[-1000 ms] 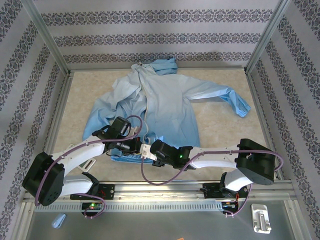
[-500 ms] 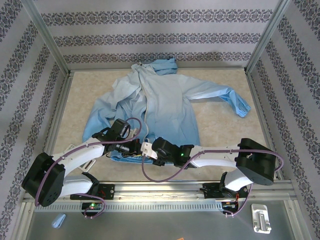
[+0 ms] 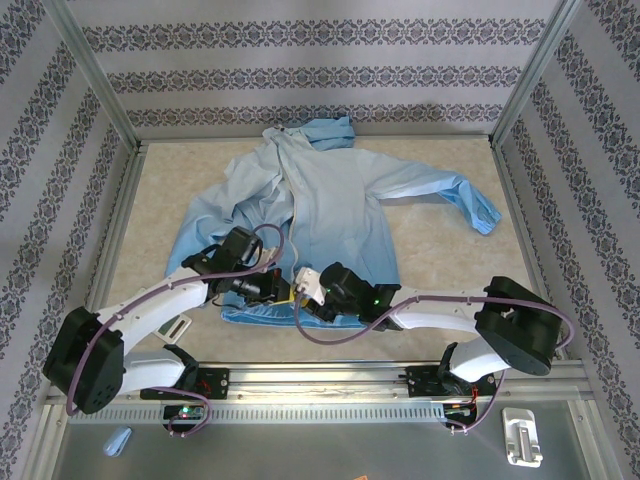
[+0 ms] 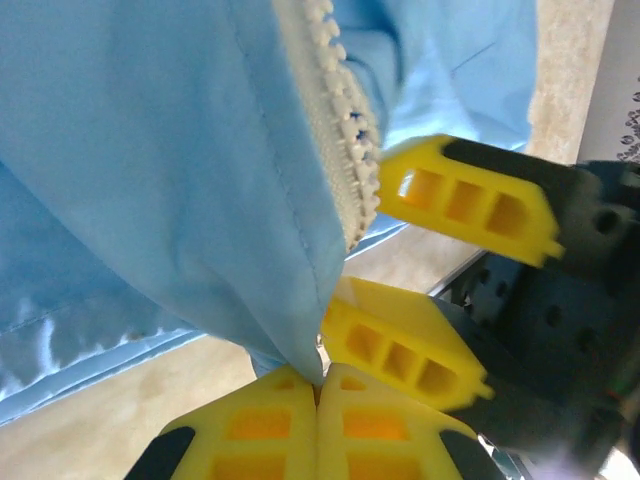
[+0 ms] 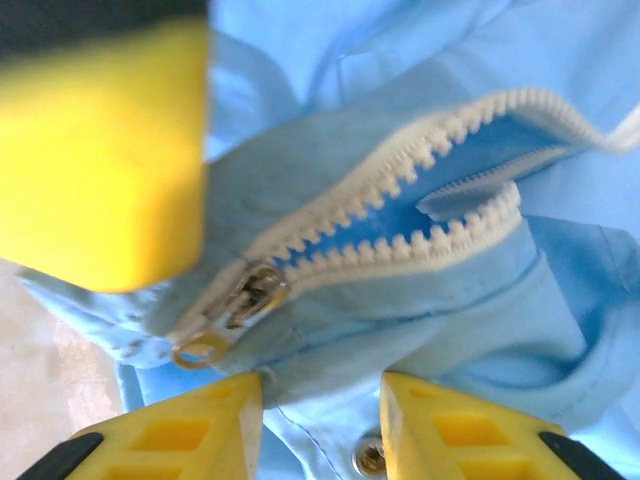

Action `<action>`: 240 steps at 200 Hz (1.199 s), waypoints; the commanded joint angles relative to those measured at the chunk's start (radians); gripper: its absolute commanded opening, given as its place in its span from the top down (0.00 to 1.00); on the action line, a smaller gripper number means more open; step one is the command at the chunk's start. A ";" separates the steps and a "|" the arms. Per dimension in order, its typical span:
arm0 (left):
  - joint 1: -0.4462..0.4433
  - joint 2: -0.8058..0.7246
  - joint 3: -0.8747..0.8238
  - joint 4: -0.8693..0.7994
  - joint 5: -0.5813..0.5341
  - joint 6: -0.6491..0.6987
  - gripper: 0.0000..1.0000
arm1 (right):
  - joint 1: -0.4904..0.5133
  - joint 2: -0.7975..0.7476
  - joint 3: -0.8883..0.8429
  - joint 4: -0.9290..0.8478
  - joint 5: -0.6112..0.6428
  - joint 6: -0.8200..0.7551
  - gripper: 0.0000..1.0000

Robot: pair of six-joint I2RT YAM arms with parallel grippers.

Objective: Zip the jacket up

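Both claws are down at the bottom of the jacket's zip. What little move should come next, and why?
Probably the right gripper should ease forward and close on the zipper pull. Its jaws stand open just short of it, while the left gripper is shut on the hem of the jacket, steadying it.

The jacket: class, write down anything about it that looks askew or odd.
The jacket lies lopsided: one sleeve stretches out flat, the opposite side is bunched in folds. Its zipper gapes above the slider near the hem.
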 commanded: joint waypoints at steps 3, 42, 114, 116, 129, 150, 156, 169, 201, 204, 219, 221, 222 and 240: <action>-0.038 0.047 0.107 -0.184 -0.013 0.075 1.00 | -0.027 -0.037 -0.045 0.097 -0.093 0.066 0.62; -0.087 0.151 0.283 -0.361 -0.077 0.134 1.00 | -0.053 -0.076 -0.121 0.167 -0.140 0.098 0.59; -0.145 0.288 0.493 -0.535 -0.154 0.186 1.00 | -0.078 -0.158 -0.205 0.261 -0.250 0.138 0.53; -0.145 0.289 0.495 -0.537 -0.156 0.187 1.00 | -0.078 -0.158 -0.205 0.261 -0.251 0.138 0.52; -0.147 0.292 0.500 -0.543 -0.160 0.188 1.00 | -0.078 -0.157 -0.204 0.265 -0.246 0.139 0.53; -0.148 0.286 0.496 -0.546 -0.162 0.185 1.00 | -0.079 -0.152 -0.197 0.268 -0.216 0.135 0.56; -0.148 0.283 0.493 -0.546 -0.165 0.185 1.00 | -0.080 -0.152 -0.195 0.268 -0.210 0.128 0.58; -0.148 0.273 0.484 -0.540 -0.165 0.185 1.00 | -0.083 -0.152 -0.192 0.268 -0.205 0.116 0.61; -0.148 0.260 0.466 -0.533 -0.160 0.190 1.00 | -0.089 -0.157 -0.185 0.244 -0.204 0.068 0.64; -0.148 0.261 0.466 -0.533 -0.160 0.191 1.00 | -0.089 -0.157 -0.185 0.244 -0.203 0.063 0.64; -0.148 0.257 0.459 -0.528 -0.156 0.194 1.00 | -0.089 -0.158 -0.182 0.244 -0.205 0.033 0.64; -0.148 0.256 0.458 -0.528 -0.156 0.195 1.00 | -0.089 -0.158 -0.180 0.243 -0.205 0.030 0.64; -0.148 0.255 0.458 -0.527 -0.156 0.196 1.00 | -0.089 -0.157 -0.179 0.243 -0.205 0.029 0.64; -0.148 0.252 0.454 -0.521 -0.153 0.199 1.00 | -0.089 -0.147 -0.161 0.230 -0.211 -0.009 0.63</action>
